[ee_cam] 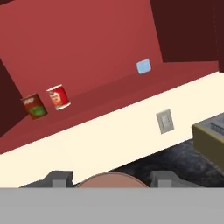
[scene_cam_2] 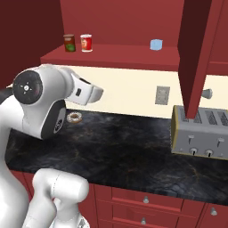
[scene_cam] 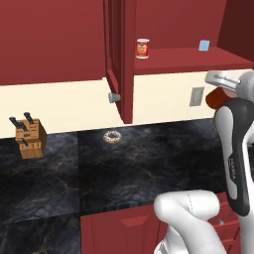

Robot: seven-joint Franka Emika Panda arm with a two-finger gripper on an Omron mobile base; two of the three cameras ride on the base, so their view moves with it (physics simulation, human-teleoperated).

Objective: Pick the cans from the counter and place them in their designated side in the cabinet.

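Hand view: my pincer (ee_cam: pixel 111 183) is closed on a round, reddish-brown thing, by its shape the held can (ee_cam: pixel 111 178), whose top fills the gap between the two finger tips. The left base view shows this held can (scene_cam: pixel 215 99) raised well above the counter (scene_cam: pixel 124 168), below the level of the cabinet (scene_cam: pixel 64 39) shelf and off to its right.

On the red shelf (scene_cam_2: pixel 116 55) two cans stand upright, just beside each other at the left end: the maroon can (ee_cam: pixel 34 106) with a green label, and the red can (ee_cam: pixel 58 96) to its right. A small light-blue box (ee_cam: pixel 143 66) stands well apart from them, further right on the same shelf.

Step in hand, as I judge it: carry the held can up and in, and set it down on the cans' side. To do this well, I should lift it clear of the shelf's front edge before moving inward, keep it upright, and aim for the bare shelf between the red can and the light-blue box, close to the red can but not touching it. I should let go only once the base rests flat.

Surroundings: an open cabinet door (scene_cam: pixel 119 59) with a grey knob (scene_cam: pixel 114 97) hangs left of the opening, and a second door (scene_cam_2: pixel 196 53) hangs above the toaster (scene_cam_2: pixel 200 133); both narrow my approach. A doughnut (scene_cam: pixel 112 137) and a knife block (scene_cam: pixel 30 139) lie on the counter, well clear. A wall switch (scene_cam_2: pixel 162 95) sits on the cream backsplash.
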